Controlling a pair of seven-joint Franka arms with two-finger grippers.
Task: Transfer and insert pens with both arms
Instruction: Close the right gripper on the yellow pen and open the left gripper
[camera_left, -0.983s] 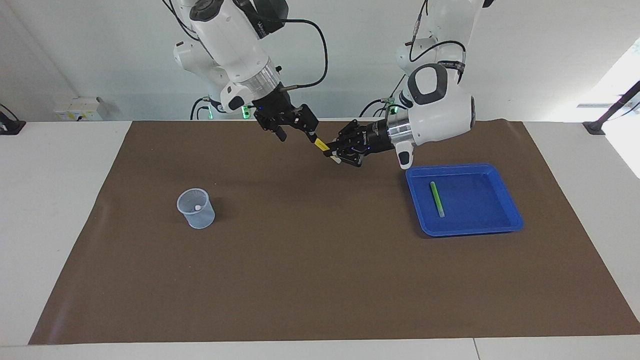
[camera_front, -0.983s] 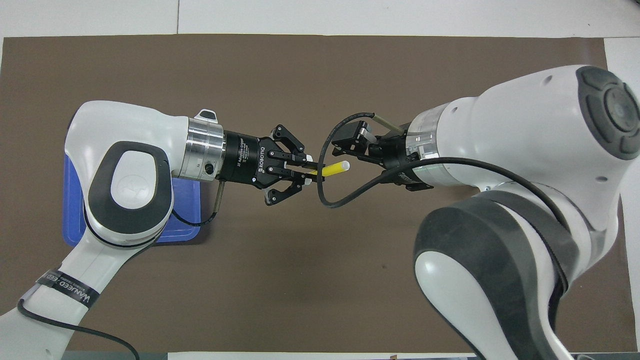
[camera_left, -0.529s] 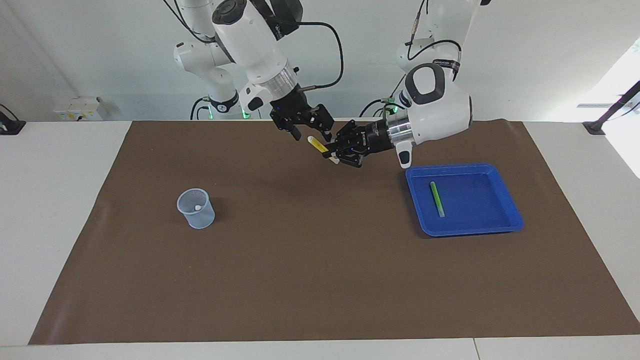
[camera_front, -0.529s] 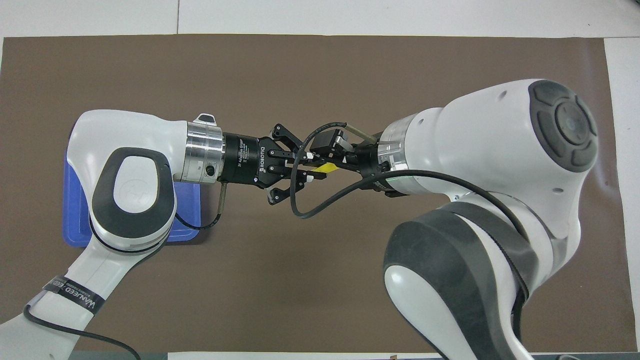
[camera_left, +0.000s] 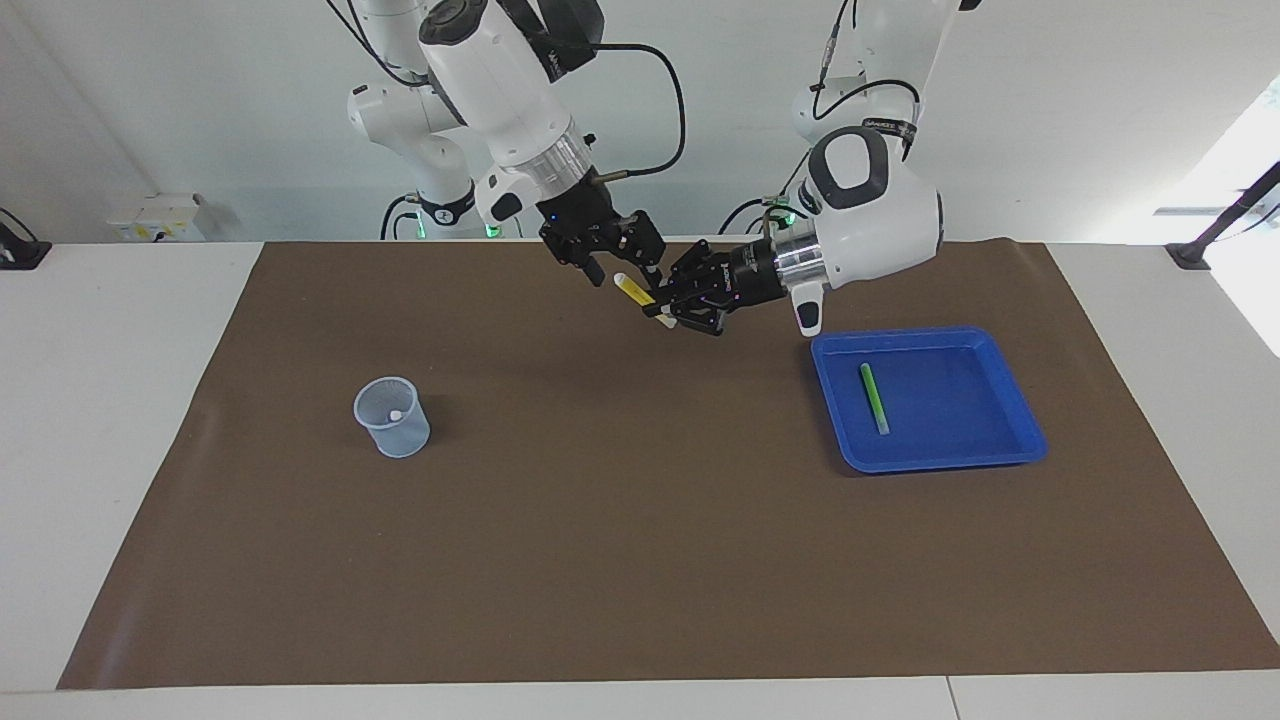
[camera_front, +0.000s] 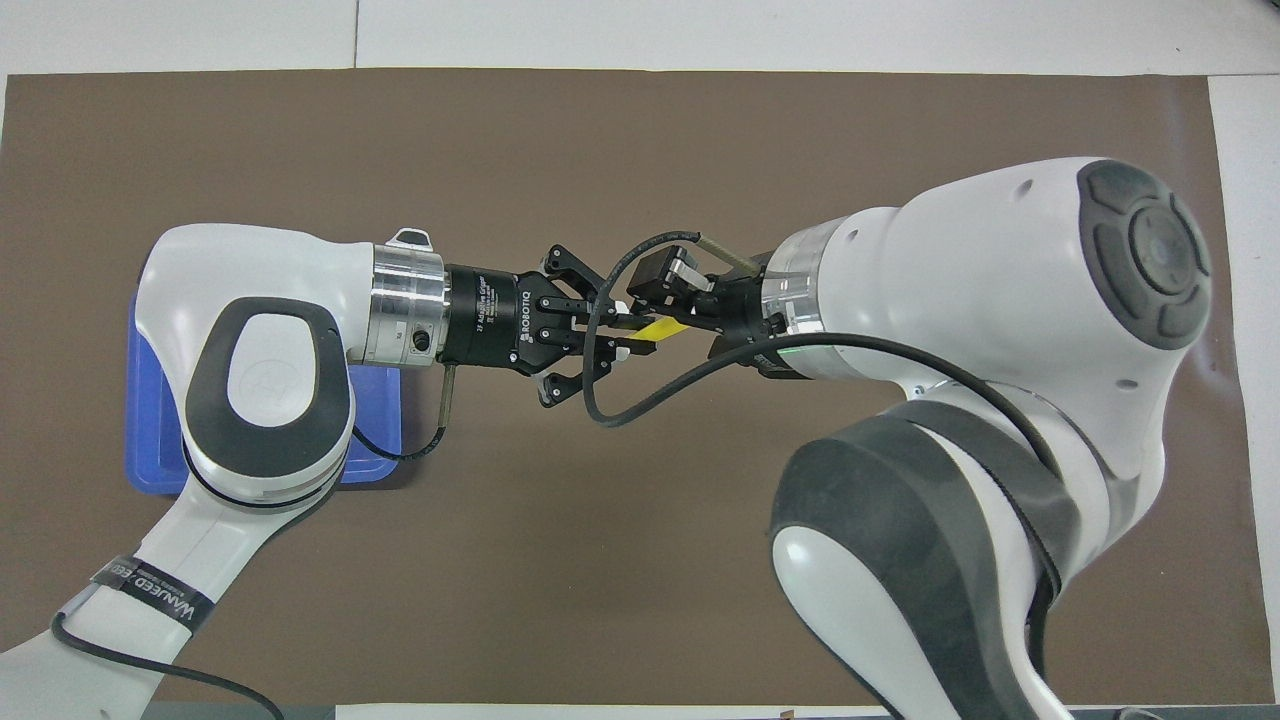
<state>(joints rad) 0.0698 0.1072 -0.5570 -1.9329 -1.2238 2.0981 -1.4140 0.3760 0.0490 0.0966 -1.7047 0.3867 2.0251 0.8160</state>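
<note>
Hanging in mid-air over the brown mat (camera_left: 640, 560), the slim yellow marker pen (camera_left: 634, 291) is pinched by the left gripper (camera_left: 668, 308). The right gripper (camera_left: 622, 267) sits at its free end; its fingers have not closed yet. A green pen (camera_left: 874, 396) lies in the blue plastic tray (camera_left: 1010, 385), well apart from the translucent cup (camera_left: 391, 416), with bare mat between them.

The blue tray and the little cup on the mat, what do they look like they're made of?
The blue tray looks like moulded plastic: one even colour, rounded corners, a soft sheen on its rim. The cup seems to be pale, translucent plastic; a small white tip shows through it. The brown mat looks matte, like paper or thin vinyl.
</note>
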